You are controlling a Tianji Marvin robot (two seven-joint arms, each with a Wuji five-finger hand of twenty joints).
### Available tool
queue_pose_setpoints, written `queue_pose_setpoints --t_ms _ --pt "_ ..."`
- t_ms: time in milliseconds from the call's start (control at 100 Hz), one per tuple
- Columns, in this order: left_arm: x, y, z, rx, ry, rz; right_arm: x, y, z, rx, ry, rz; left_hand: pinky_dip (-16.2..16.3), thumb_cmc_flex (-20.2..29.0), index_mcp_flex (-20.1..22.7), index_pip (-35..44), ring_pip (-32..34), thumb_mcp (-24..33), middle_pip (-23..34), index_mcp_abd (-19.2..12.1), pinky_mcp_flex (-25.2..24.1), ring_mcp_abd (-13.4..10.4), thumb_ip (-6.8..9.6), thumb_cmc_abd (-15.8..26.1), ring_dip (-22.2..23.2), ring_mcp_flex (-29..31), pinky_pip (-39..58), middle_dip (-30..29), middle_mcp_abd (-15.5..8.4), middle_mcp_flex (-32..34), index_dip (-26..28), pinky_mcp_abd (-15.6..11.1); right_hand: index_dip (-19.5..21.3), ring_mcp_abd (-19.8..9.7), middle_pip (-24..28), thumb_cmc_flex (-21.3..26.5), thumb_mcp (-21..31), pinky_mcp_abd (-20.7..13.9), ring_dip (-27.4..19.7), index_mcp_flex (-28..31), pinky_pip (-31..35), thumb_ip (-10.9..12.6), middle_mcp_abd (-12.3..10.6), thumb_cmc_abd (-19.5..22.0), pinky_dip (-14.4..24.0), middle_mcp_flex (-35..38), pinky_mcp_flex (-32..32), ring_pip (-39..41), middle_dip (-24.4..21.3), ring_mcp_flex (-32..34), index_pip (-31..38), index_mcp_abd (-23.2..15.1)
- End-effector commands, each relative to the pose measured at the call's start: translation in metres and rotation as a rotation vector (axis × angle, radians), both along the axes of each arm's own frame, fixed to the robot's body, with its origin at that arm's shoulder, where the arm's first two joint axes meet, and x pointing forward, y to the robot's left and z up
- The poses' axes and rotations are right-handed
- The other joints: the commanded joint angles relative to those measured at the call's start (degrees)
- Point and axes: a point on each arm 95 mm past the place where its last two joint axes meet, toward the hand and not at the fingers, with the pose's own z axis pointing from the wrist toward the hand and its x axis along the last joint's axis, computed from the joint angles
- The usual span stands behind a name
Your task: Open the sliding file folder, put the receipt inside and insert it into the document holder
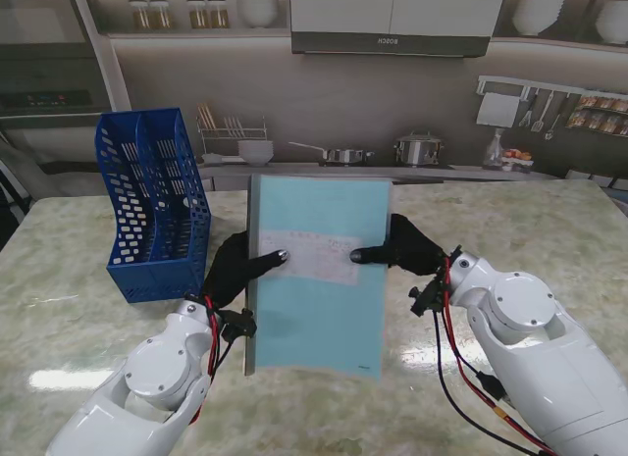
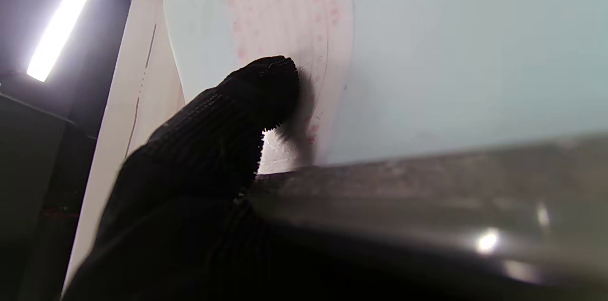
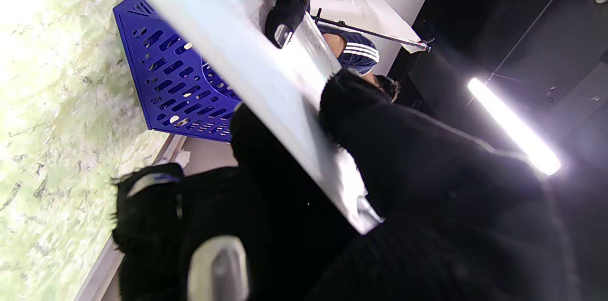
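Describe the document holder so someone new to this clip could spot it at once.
On the marble table, look to the robot's left of the light blue file folder that both hands grip. The document holder stands upright there, apart from the folder. It alone is deep blue, with perforated walls and two open-topped slots.
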Motion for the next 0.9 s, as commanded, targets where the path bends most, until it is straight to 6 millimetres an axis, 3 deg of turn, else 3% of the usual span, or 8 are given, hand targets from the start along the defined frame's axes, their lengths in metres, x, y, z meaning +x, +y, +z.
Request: queue_pose_setpoints --t_ms 0,200,330,390,450,500,730,890 --pt "-0.003 0.002 0.003 -0.012 -0.011 0.006 -0.003 0.000 -0.001 0.003 0.005 -0.004 -0.9 5.7 3.1 5.7 5.3 11.4 3.3 2.9 3.9 4.0 8.37 4.0 -0.5 3.3 11.2 -0.8 -3.4 2.4 1.4 -26.4 0.3 3.6 -1.2 1.7 0.0 -8.4 -2.5 -2.0 2.4 1.8 10.6 -3.0 5.2 -0.8 -4.3 -3.1 -1.3 0.3 1.8 -5.3" --pt "-0.008 0.007 0.011 -0.001 -0.057 0.037 -0.005 -0.003 -0.003 0.006 0.002 -0.045 -0.8 5.6 3.2 5.6 5.3 11.4 3.2 3.1 3.9 4.0 8.50 4.0 -0.7 3.4 11.2 -0.8 -3.4 2.4 1.7 -26.7 0.6 9.5 -9.5 -0.3 -2.3 -4.5 -6.3 -5.7 -7.0 2.0 12.2 -3.5 5.8 -10.1 -18.7 -17.1 -4.9 -10.7 -0.6 -3.5" --pt "-0.012 0.011 0.016 0.015 -0.092 0.053 -0.006 -0.007 -0.005 0.003 0.000 -0.069 -0.8 5.7 3.3 5.6 5.3 11.4 3.2 3.2 3.9 4.0 8.56 3.9 -0.7 3.6 11.2 -0.8 -3.3 2.5 1.7 -26.8 6.0 13.1 -16.0 -3.4 -0.2 -2.6 -5.4 -4.5 -10.7 2.6 13.9 -4.1 4.6 -16.3 -26.3 -27.4 -8.3 -19.5 -12.4 -1.5" --pt "-0.015 0.013 0.018 0.021 -0.103 0.060 -0.006 -0.008 -0.006 0.006 0.000 -0.074 -0.7 5.7 3.2 5.5 5.3 11.3 3.2 3.2 3.9 4.0 8.52 3.9 -0.8 3.6 11.2 -0.9 -3.3 2.5 1.8 -26.8 9.1 13.6 -18.1 -5.1 1.7 -2.7 -5.8 -3.4 -10.7 4.5 14.5 -4.5 4.7 -18.0 -27.1 -29.7 -9.6 -21.2 -18.8 -0.8" --pt "-0.017 0.015 0.019 0.028 -0.118 0.069 -0.007 -0.010 -0.007 0.012 0.004 -0.076 -0.6 5.7 3.1 5.4 5.3 11.3 3.2 3.2 3.9 4.0 8.48 4.0 -0.9 3.6 11.2 -1.0 -3.4 2.5 1.7 -26.6 15.1 14.9 -20.6 -6.8 3.0 -2.2 -6.9 -2.6 -11.3 8.3 15.1 -4.5 4.8 -19.5 -28.9 -33.2 -11.6 -23.4 -26.4 0.1" --pt "-0.020 0.017 0.021 0.030 -0.131 0.087 -0.007 -0.011 -0.008 0.014 0.006 -0.079 -0.5 5.8 3.3 5.5 5.4 11.3 3.2 3.3 3.9 4.0 8.52 3.8 -0.9 3.9 11.2 -1.0 -3.3 2.7 1.7 -26.7 16.6 15.9 -22.8 -7.2 3.1 -1.9 -8.5 -3.3 -11.8 8.9 15.4 -4.7 4.4 -20.6 -30.5 -37.2 -13.2 -25.4 -28.7 0.6" --pt "-0.027 0.031 0.031 0.066 -0.181 0.140 -0.009 -0.017 -0.014 0.013 0.016 -0.110 -0.4 5.9 3.4 5.5 5.3 11.4 3.3 3.8 4.0 3.9 8.58 3.7 -1.2 4.4 11.2 -1.4 -3.3 3.0 1.5 -27.0 16.6 19.7 -32.0 -9.0 3.5 0.1 -16.3 -7.1 -15.2 8.7 16.7 -6.1 -1.0 -25.7 -38.4 -55.2 -19.5 -33.9 -33.8 2.4" --pt "-0.032 0.041 0.038 0.089 -0.208 0.178 -0.010 -0.021 -0.022 0.005 0.037 -0.133 -0.2 6.0 3.7 5.5 5.5 11.8 3.4 4.4 4.0 3.9 8.78 3.3 -1.6 5.2 11.2 -1.9 -3.4 3.4 1.1 -27.6 15.8 19.9 -36.6 -9.9 3.8 4.9 -20.8 -8.9 -25.8 8.6 17.3 -6.8 -8.3 -28.6 -42.1 -65.7 -22.6 -38.0 -35.4 3.5"
